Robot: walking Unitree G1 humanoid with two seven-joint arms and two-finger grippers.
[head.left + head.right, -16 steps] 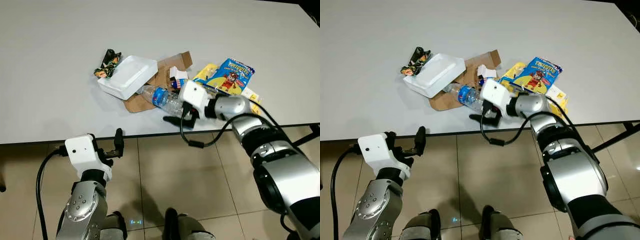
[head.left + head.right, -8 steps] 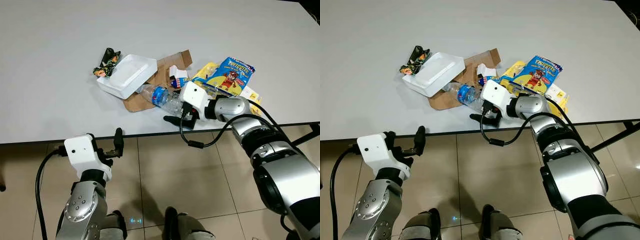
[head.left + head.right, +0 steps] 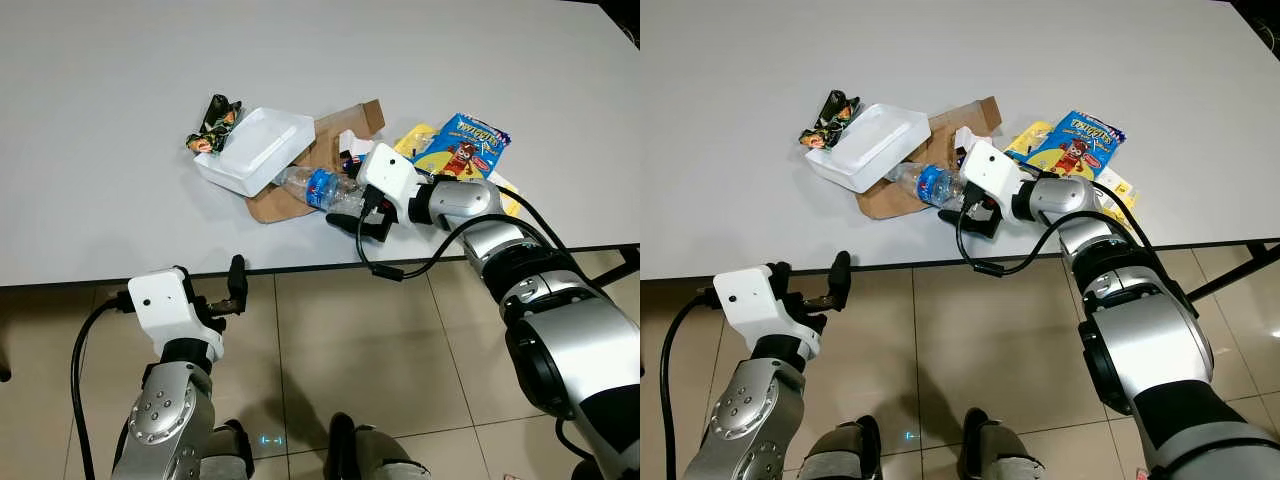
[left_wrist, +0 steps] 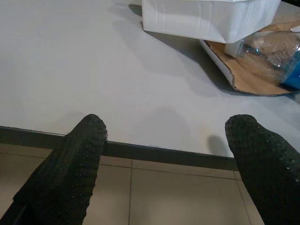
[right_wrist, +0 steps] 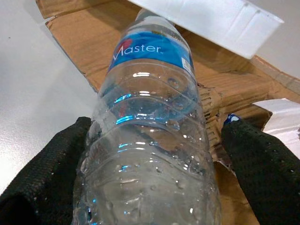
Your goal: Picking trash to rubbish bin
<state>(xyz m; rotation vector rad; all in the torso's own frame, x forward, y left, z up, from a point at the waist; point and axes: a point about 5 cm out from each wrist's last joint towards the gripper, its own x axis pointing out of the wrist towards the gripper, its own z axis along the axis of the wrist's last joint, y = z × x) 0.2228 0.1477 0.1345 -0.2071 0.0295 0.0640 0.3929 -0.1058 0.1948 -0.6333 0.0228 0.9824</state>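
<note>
Half hidden under the white foam box at its neck, lying on torn cardboard on the white table, the clear plastic bottle with blue label, its base cut off in the right wrist view. Straddling its body with black fingers spread wide, one touching and one apart, the right gripper; crowded just beyond, a blue snack bag and yellow wrappers. At the table edge over tiled floor, fingers parted and holding nothing, the left gripper.
</note>
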